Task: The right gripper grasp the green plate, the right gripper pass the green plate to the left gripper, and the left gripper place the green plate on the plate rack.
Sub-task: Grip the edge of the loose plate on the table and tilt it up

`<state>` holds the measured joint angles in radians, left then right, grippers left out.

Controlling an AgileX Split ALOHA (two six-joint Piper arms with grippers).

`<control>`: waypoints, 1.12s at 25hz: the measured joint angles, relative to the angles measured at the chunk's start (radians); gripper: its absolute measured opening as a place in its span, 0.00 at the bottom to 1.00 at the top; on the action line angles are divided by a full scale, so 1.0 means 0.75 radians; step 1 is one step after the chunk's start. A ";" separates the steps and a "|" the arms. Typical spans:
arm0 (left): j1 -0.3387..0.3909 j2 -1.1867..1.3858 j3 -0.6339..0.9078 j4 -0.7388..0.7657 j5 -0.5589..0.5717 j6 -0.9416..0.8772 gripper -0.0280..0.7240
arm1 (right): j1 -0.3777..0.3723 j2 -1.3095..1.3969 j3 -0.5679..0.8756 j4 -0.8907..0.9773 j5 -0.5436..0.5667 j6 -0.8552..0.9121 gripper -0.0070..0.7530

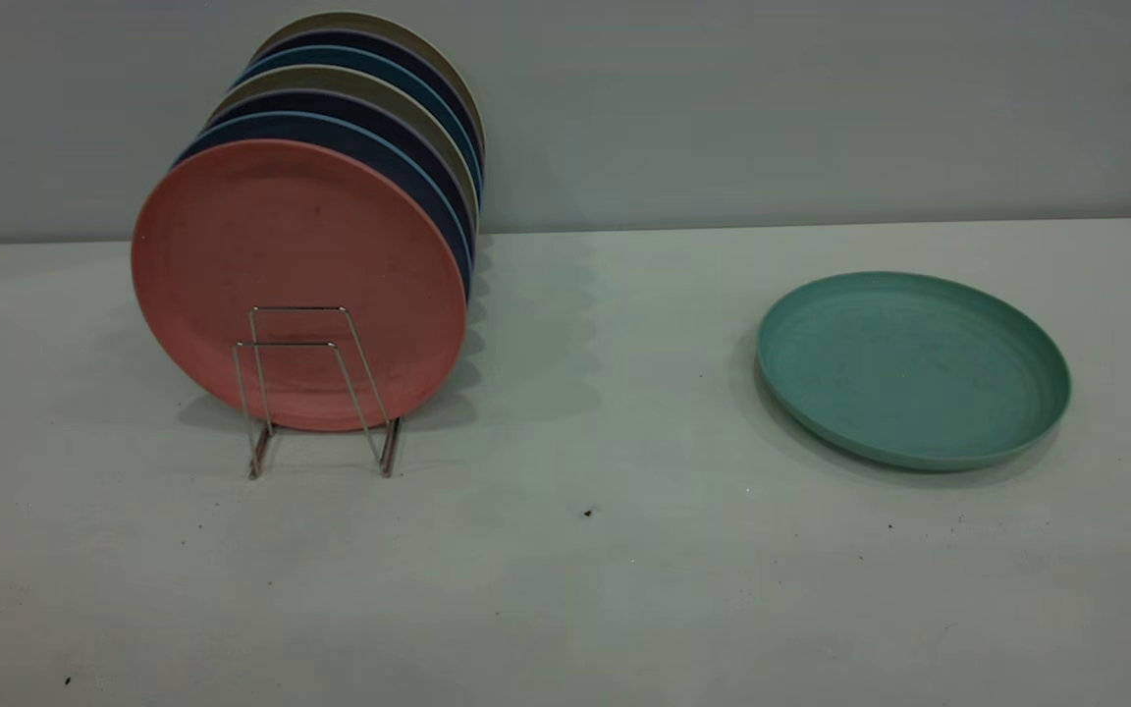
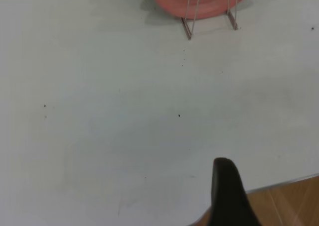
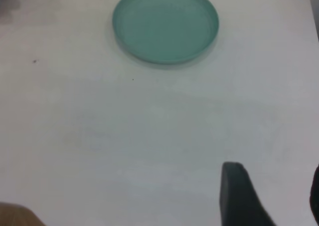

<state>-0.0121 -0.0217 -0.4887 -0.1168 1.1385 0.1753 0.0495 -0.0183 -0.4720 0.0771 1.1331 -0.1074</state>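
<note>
Your green plate (image 1: pixel 913 368) lies flat on the table (image 1: pixel 565 550), well right of the rack (image 1: pixel 315 393), whose front loops stand free for it. Neither the right gripper (image 3: pixel 269 196) nor the left gripper (image 2: pixel 227 193) holds anything; the right is part open, the left open.

The green plate (image 1: pixel 913 368) is showing a matte teal-green. In the silver wire plate rack (image 1: pixel 315 388), a salmon-pink plate (image 1: pixel 296 280) is fronting dark blue, teal and olive-beige plates (image 1: pixel 369 98). The surface (image 1: pixel 565 570) is looking pale grey-white with dark specks.
</note>
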 joint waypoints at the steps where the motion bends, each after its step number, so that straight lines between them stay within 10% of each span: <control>1: 0.000 0.000 0.000 0.000 0.000 0.000 0.67 | 0.000 0.000 0.000 0.000 0.000 0.000 0.49; 28: 0.000 0.116 -0.067 0.020 -0.030 -0.129 0.74 | 0.000 0.120 -0.018 0.051 -0.040 0.006 0.54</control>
<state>-0.0121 0.0650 -0.5390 -0.1017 1.1161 0.0789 0.0495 0.0718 -0.4858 0.1153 1.1027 -0.1031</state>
